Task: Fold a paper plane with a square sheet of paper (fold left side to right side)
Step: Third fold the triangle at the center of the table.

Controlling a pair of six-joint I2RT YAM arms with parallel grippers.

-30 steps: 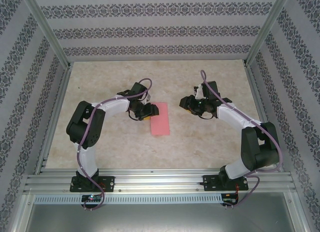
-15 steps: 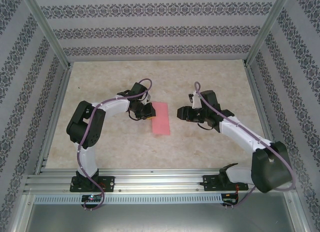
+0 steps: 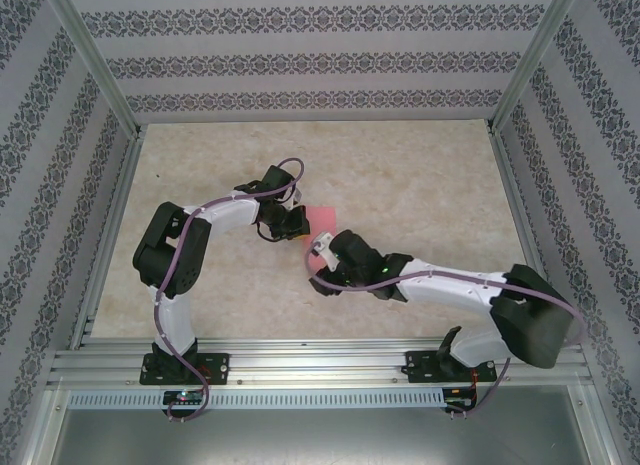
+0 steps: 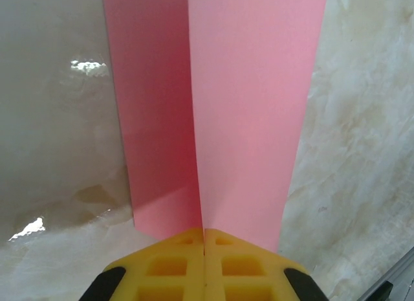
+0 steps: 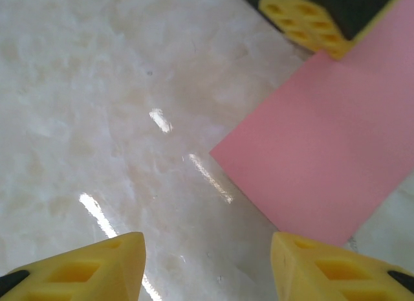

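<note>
Table (image 3: 420, 165) centre holds the square sheet of paper (image 3: 323, 217), pink-red, folded down to a narrow rectangle, flat on the marbled top. From overhead only its far end shows, just right of the left gripper (image 3: 292, 223) and far of the right arm's wrist, which reaches across from the right and covers the near part. Left wrist view: the two yellow fingers (image 4: 174, 265) are pressed together with no gap, clamped on the sheet's edge. A straight line runs down the paper right into the seam between the tips, darker pink to its left, lighter to its right. Can't tell if that line is a crease or a raised layer. Right gripper (image 5: 207, 249): fingers apart, nothing between them, bare table under the gap. It hangs just beside a corner of the sheet, not touching it. Same view shows one left finger at the top right, sitting against the paper's far edge. Sheet edges look straight and the corner is sharp, no crumpling. Glare streaks on the table next to that corner.
</note>
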